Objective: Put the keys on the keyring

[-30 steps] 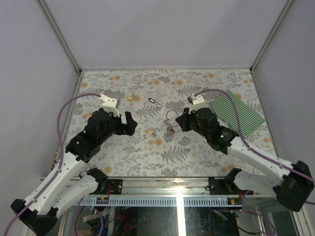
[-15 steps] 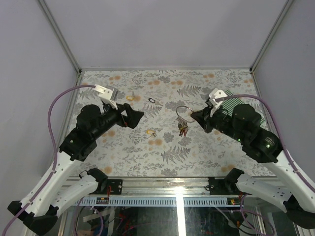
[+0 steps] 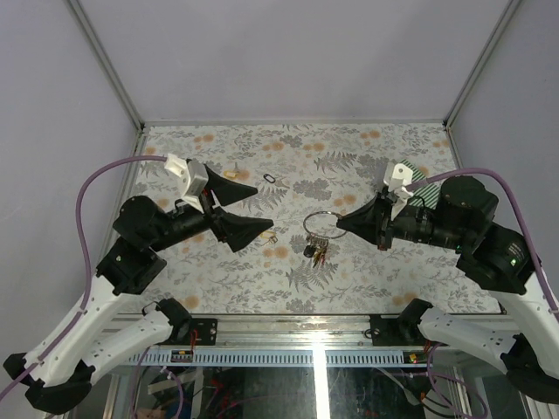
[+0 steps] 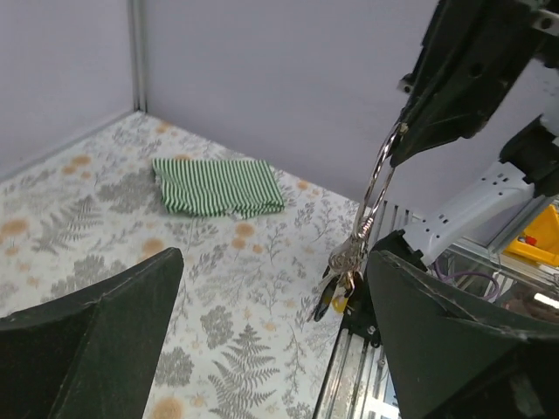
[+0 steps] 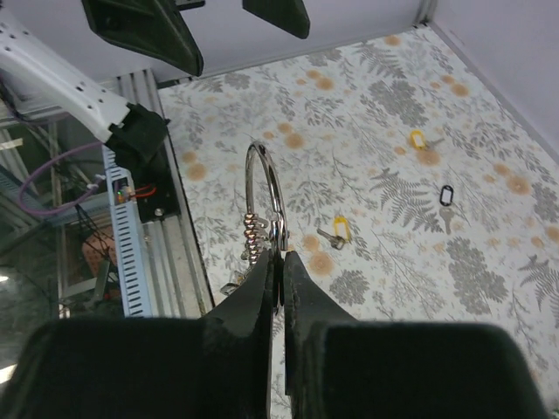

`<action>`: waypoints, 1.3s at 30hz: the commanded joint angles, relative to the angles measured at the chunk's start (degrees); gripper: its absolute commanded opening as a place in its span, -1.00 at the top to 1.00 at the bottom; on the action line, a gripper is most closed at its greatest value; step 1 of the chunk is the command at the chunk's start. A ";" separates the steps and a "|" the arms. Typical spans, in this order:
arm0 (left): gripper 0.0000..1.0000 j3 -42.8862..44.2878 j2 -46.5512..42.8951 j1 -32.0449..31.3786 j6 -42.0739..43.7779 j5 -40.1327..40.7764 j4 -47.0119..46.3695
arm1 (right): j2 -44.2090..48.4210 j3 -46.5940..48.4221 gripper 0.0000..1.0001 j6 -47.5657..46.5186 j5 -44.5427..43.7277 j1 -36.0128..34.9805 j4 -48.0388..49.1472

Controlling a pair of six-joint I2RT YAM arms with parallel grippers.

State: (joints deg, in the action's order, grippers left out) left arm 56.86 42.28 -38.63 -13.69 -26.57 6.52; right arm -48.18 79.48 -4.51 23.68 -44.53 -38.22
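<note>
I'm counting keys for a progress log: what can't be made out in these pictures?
How many keys hang on the keyring: bunched and small in the top view, edge-on, partly behind the fingers of the right gripper in its wrist view.
Nearer loose yellow key: partly under the left gripper in the top view.
Keyring's split: too fine in every view.
</note>
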 commanded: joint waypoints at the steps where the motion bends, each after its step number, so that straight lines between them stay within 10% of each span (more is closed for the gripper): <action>1: -0.73 2.02 0.62 -0.85 -0.17 -6.41 -8.63 | -0.81 4.52 1.00 3.12 7.75 -0.21 5.21; 24: -0.40 4.43 8.69 -8.86 -3.14 -9.54 -16.43 | -2.58 1.34 1.00 7.62 9.20 -0.25 14.42; 36: 0.81 6.20 12.05 -11.61 -3.01 -6.81 -16.92 | -1.56 -0.62 1.00 8.21 9.88 -0.29 15.84; 39: 1.00 6.16 11.89 -12.02 -2.92 -6.19 -16.73 | -0.70 -1.62 0.65 8.35 9.97 -0.29 16.89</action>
State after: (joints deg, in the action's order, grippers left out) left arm 60.77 54.59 -49.95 -16.73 -34.59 -6.79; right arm -50.59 78.43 3.11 32.34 -44.51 -27.07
